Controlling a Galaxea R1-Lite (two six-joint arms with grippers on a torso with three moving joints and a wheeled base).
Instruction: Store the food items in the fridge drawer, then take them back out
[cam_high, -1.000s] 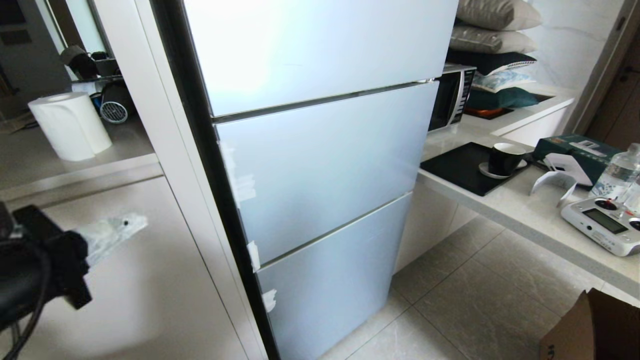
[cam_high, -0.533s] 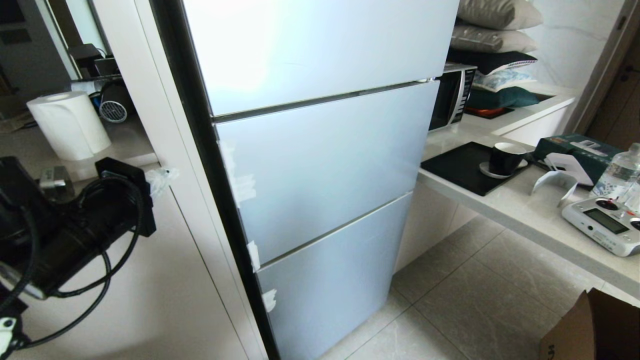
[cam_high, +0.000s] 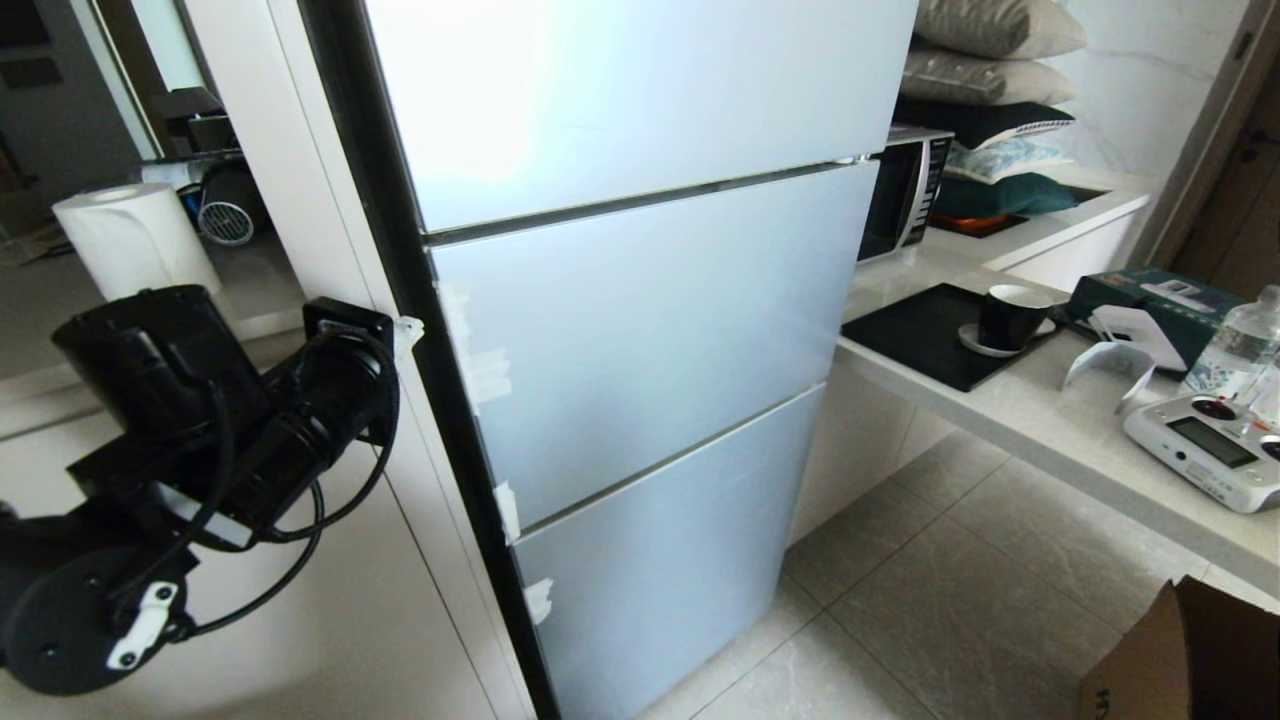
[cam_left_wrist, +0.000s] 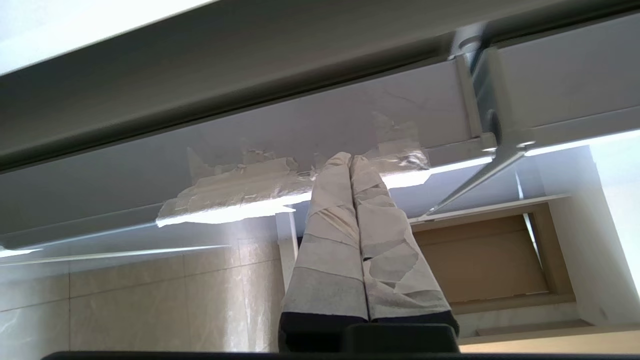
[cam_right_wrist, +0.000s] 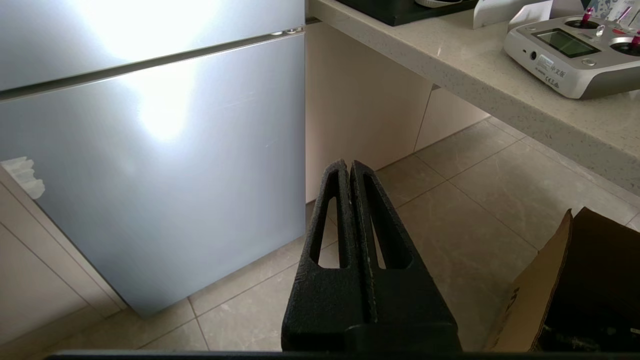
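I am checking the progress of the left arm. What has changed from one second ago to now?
The left gripper rose from the lower left edge of the head view and moved right, up to the left edge of the fridge's middle door, jaws shut and holding nothing. The fridge doors stayed closed, the counter things unmoved, and the right gripper is parked, shut.

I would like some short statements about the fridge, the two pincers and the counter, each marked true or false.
1. All the fridge door panels are closed. True.
2. The left pincer is at the left edge of the fridge, with its taped fingers together. True.
3. The right pincer holds a red fruit. False: it is shut on nothing and points toward the floor.
4. A black cup stands on a saucer on the counter. True.
5. The paper roll lies on the floor. False: it stands on a ledge left of the fridge.
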